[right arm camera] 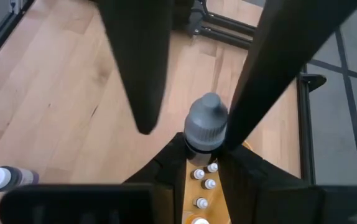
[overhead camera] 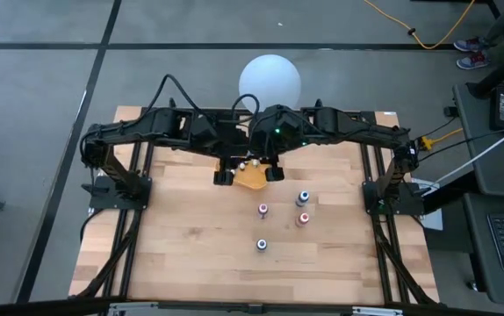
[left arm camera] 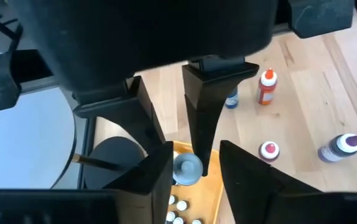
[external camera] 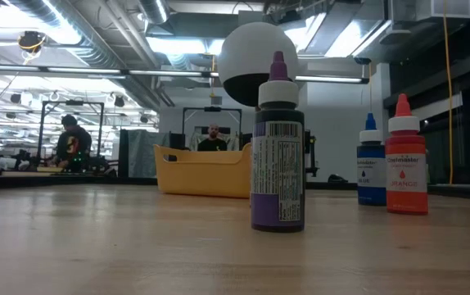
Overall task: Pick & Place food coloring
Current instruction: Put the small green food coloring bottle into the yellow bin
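Observation:
A food coloring bottle with a grey cap [right arm camera: 206, 124] hangs above the yellow tray [overhead camera: 252, 179] at the table's far middle. My right gripper [right arm camera: 206, 158] is shut on it. My left gripper [left arm camera: 194, 171] comes from the opposite side and is open, with one finger [right arm camera: 135, 74] on each side of the cap. Several white-capped bottles [right arm camera: 202, 186] stand in the tray. On the table stand a blue bottle [overhead camera: 303, 197], a pink one [overhead camera: 262, 209], an orange one [overhead camera: 303, 219] and a purple one [overhead camera: 262, 245]. My right gripper pinches the bottle between its two fingers just below the grey cap [right arm camera: 204, 148], slanting down from the table's right side. The bottle is lifted clear above the tray, cap up. My left gripper: one finger [right arm camera: 253, 81] lies close against the cap's side; I cannot tell whether it touches.
A big white globe [overhead camera: 270, 79] on a black base stands just behind the tray at the far edge. In the low view the purple bottle [external camera: 277, 147] is nearest, with the blue [external camera: 372, 164] and orange [external camera: 405, 160] bottles to its right. Bare wood lies left of the bottles.

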Controlling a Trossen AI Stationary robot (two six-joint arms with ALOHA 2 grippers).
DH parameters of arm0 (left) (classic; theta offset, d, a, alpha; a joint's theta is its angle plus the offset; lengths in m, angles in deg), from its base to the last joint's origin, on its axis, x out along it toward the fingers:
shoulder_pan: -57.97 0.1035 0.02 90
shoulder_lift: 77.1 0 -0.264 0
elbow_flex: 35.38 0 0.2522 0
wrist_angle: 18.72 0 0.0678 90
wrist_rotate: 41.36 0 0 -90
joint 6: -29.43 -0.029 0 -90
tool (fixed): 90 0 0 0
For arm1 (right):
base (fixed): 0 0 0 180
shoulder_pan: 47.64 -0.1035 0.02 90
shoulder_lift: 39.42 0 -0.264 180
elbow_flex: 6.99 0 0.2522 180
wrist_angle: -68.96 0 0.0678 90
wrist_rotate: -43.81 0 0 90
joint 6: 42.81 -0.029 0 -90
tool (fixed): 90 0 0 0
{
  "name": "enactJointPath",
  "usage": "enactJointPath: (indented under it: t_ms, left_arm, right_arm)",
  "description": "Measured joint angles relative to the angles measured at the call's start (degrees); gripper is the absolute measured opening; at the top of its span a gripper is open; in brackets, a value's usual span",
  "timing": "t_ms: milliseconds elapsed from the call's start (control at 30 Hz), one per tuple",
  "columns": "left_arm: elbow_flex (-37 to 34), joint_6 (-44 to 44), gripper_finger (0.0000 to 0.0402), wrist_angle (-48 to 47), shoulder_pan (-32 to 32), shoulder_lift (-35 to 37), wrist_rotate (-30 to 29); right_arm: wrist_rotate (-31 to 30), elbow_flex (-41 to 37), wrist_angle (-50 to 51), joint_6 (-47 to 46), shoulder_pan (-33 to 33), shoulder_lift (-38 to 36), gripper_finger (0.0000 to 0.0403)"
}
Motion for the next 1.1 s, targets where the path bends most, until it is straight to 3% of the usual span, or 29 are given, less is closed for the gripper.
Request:
enactJointPath:
  t_ms: [400,567,700,1100]
  left_arm:
    - [0.02,-0.02,0.004,0.0,-0.03,0.0,-0.35]
    - [0.07,-0.13,0.0027,-0.32,-0.03,0.02,1.09]
    - [0.07,-0.57,0.0043,-1.03,-0.03,0.02,2.01]
    - [0.03,-0.98,0.015,-5.44,-0.14,0.02,0.28]
  right_arm:
    - [0.02,-0.09,0.08,-0.15,0.06,0.0,0.0083]
    - [0.07,-0.11,0.02,-0.17,0.06,0.04,0.0083]
    - [0.11,-0.11,-0.01,-0.35,0.02,0.04,0.0083]
    - [-0.45,-0.16,-0.49,-0.46,0.12,0.13,0.0083]
